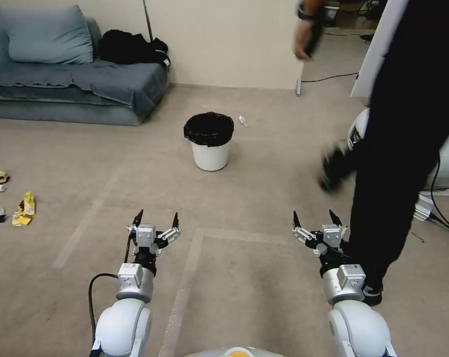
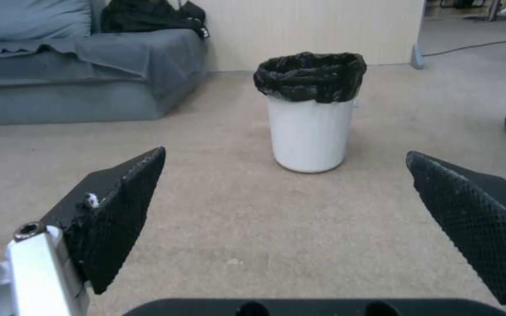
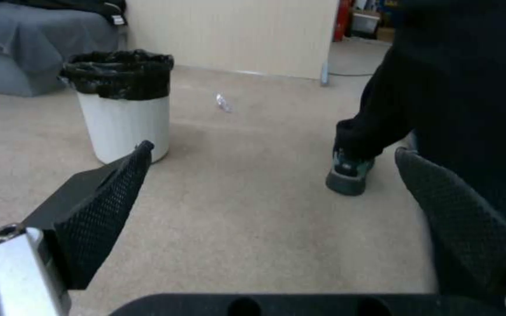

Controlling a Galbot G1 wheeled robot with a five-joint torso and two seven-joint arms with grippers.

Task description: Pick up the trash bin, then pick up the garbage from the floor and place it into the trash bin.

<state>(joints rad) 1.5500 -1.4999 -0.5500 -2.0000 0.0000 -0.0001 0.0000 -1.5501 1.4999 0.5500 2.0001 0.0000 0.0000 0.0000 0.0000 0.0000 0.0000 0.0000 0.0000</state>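
On carpet ahead: bin (image 1: 209,141) upright, untouched. Left gripper (image 1: 155,219) and right gripper (image 1: 316,219) hovering apart, jaws spread, empty. Wrapper (image 1: 25,209) far left.

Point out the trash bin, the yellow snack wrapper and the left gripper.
trash bin (image 1: 211,154): head view, white side wall.
yellow snack wrapper (image 1: 26,210): head view, its middle.
left gripper (image 1: 156,219): head view, midway between fingertips.
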